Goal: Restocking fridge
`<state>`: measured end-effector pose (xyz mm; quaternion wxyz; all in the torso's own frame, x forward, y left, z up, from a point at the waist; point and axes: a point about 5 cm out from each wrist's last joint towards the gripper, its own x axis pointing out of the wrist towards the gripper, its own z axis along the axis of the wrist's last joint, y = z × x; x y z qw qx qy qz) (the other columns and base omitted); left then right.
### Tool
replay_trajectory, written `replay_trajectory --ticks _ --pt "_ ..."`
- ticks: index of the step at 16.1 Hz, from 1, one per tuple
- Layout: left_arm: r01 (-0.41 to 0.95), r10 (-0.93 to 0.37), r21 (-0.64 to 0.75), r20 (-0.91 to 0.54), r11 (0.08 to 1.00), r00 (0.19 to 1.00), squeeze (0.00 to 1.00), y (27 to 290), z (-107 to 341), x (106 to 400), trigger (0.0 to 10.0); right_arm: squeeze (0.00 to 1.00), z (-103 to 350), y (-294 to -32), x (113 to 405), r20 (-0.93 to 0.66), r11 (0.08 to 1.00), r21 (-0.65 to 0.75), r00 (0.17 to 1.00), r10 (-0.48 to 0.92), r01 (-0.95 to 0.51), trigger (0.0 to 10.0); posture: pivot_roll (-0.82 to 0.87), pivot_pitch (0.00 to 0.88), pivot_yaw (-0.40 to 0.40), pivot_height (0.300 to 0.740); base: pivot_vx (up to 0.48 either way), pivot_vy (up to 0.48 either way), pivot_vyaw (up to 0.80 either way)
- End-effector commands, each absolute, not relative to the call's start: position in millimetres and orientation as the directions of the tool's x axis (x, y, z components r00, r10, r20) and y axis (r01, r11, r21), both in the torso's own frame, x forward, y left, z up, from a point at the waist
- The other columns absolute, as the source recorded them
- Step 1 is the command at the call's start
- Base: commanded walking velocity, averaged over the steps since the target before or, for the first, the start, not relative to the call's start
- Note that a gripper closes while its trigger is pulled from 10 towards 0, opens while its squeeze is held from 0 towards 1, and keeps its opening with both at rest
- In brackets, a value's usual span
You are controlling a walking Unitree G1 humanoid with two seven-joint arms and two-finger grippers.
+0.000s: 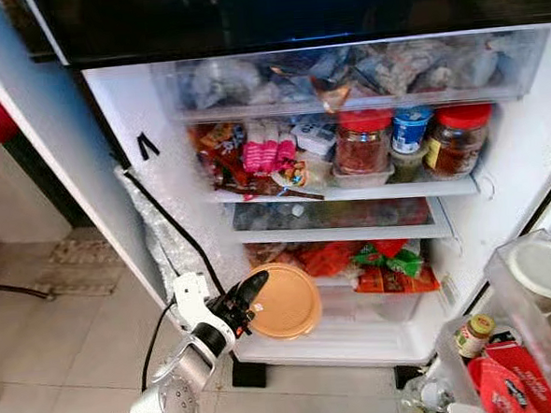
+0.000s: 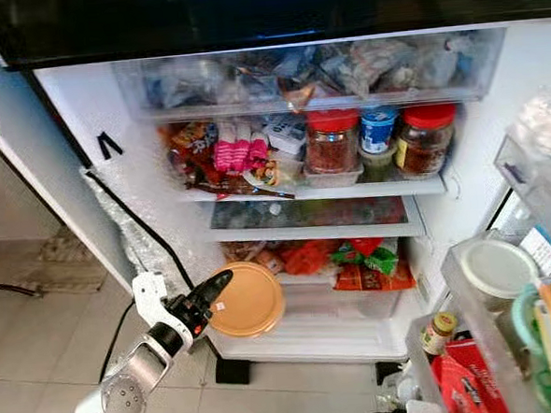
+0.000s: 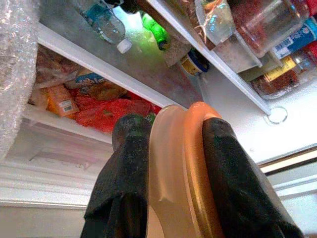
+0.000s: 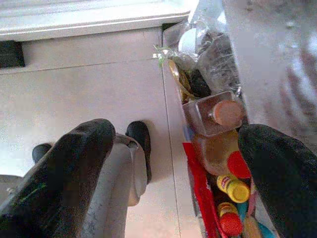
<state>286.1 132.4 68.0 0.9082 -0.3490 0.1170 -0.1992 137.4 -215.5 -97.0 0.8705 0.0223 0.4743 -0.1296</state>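
Your fridge (image 1: 498,169) stands open, its glass shelves crowded with jars and packets. Your left tool (image 1: 246,297) is clenched on the rim of a round orange plastic container (image 1: 286,301), smooth and flat-lidded, held edge-on before the bottom shelf. Your right tool (image 4: 173,163) hangs with fingers spread wide above the door bin's bottles (image 4: 232,188). Labels unreadable.

Smooth orange plastic lid (image 1: 285,301) between matt black tool (image 1: 246,297) fingers (image 3: 124,183); glossy tile floor (image 1: 69,341).
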Motion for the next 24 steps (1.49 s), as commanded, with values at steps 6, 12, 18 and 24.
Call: replay_trajectory --ticks 6,12,18,24 --pt "0.306 -0.469 -0.693 -0.051 0.653 0.882 0.00 124.7 71.4 289.6 10.0 0.00 -98.4 -213.6 133.9 -0.834 0.962 -0.090 0.509 -0.214 0.257 10.0 -0.05 0.043 0.063 0.740 0.000 0.000 0.00" --pt "0.309 -0.465 -0.690 -0.044 0.654 0.884 0.00 125.4 73.9 290.0 10.0 0.00 -98.8 -213.2 133.9 -0.840 0.966 -0.087 0.504 -0.202 0.242 10.0 -0.04 0.066 0.063 0.677 0.000 0.000 0.00" --pt "0.315 -0.459 -0.675 -0.039 0.667 0.888 0.00 125.4 76.5 292.2 10.0 0.00 -98.2 -212.1 135.6 -0.835 0.968 -0.080 0.515 -0.195 0.238 10.0 -0.04 0.066 0.065 0.647 0.000 0.000 0.00" --pt "0.315 -0.451 -0.682 -0.025 0.660 0.892 0.00 126.1 79.5 294.6 10.0 0.00 -98.3 -212.2 135.2 -0.836 0.968 -0.076 0.513 -0.193 0.240 10.0 -0.04 0.065 0.066 0.647 0.000 0.000 0.00"
